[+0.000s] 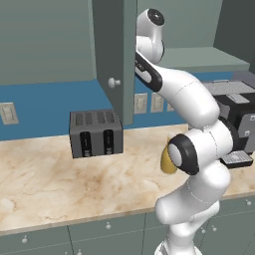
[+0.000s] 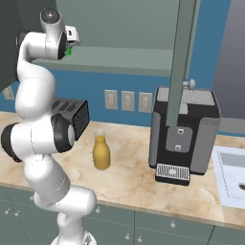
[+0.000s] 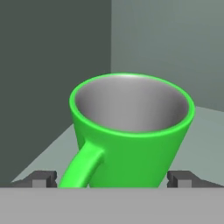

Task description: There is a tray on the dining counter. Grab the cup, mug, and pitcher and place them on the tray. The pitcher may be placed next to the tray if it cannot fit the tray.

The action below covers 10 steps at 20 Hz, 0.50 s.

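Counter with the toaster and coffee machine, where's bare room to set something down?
Bare marble counter stretches in front of the toaster, and between the pitcher and coffee machine. It is bare between toaster and pitcher, too.

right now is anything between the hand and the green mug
Nothing visible is. In the hand view the green mug stands upright directly ahead on the cabinet shelf, its handle toward the camera, with the open hand showing one fingertip at each side of its base.
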Tool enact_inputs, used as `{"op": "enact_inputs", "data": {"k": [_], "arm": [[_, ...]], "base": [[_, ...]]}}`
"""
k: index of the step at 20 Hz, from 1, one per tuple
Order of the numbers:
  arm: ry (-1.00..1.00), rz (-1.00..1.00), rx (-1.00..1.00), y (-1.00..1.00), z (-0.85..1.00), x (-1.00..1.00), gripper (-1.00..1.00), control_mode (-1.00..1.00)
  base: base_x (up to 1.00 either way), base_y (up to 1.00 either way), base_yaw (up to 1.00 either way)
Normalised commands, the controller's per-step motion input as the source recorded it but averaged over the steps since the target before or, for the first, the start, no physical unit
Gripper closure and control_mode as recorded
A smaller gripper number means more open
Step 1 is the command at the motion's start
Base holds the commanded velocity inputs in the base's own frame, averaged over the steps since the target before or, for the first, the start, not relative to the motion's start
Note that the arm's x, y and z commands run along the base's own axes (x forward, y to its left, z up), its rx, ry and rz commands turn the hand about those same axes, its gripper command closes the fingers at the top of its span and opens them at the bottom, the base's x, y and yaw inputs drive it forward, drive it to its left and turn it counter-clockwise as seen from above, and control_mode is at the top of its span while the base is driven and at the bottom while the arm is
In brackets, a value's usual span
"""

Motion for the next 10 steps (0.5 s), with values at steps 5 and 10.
{"op": "enact_inputs", "data": {"k": [5, 10], "arm": [[0.0, 0.0, 0.0, 0.0, 0.0, 0.16, -1.0, -1.0], [0.0, 0.0, 0.0, 0.0, 0.0, 0.17, -1.0, -1.0]], "base": [[0.0, 0.0, 0.0], [0.0, 0.0, 0.0]]}}
